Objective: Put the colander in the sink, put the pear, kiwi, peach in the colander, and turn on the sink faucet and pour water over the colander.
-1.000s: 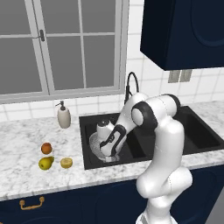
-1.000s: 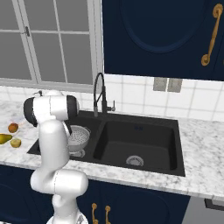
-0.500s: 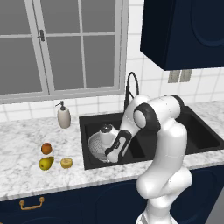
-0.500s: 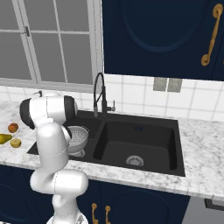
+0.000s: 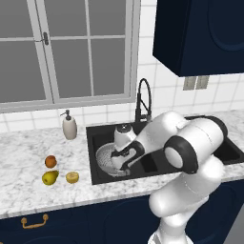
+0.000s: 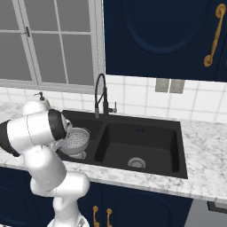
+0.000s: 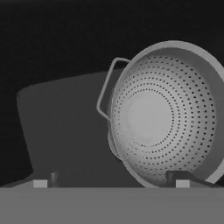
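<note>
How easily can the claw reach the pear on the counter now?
Probably yes: the open claw is above the sink, over the colander's side, and the pear lies uncovered on the counter, with only the low kiwi between.

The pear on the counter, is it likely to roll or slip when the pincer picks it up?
The pear lies on the marble counter, apparently on its side, so a nudge would probably roll it in a curve. Its narrow neck and smooth-looking skin may let it slip; gripping the wider body seems safer. It is likely firm, not floppy.
</note>
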You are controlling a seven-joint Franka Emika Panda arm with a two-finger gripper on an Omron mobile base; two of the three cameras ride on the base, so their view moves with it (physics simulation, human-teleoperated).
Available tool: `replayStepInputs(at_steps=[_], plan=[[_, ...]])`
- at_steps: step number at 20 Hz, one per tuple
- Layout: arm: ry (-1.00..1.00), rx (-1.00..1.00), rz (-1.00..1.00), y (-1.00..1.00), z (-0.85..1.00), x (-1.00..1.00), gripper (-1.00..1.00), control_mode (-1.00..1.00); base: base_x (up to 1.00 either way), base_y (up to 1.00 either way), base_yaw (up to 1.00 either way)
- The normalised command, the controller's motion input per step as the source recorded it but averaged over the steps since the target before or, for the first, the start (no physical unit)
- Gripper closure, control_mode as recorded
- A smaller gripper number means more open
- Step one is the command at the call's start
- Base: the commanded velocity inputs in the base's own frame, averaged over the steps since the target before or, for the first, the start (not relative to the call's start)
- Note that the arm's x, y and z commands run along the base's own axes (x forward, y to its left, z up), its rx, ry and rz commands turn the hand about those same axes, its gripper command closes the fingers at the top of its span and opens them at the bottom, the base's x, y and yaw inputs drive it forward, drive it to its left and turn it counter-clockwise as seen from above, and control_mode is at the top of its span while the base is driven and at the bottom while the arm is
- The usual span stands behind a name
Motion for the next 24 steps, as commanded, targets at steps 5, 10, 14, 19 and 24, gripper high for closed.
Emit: replayStepInputs(at_steps=[5,10,14,19,24], plan=[[0.02,0.23,-0.14,0.28,1.00,-0.22,-1.00,-1.00,0.00,0.00,0.00],[0.04,0.13,-0.14,0.89,1.00,-0.62,-1.00,-1.00,0.00,0.00,0.00],[0.09,0.08,-0.12,0.89,0.77,-0.55,-1.00,-1.00,0.00,0.00,0.00],[0.14,0.00,-0.13,0.64,0.08,-0.29,-1.00,-1.00,0.00,0.00,0.00],[0.17,0.00,-0.13,0.58,-0.01,-0.14,-1.00,-1.00,0.00,0.00,0.00]])
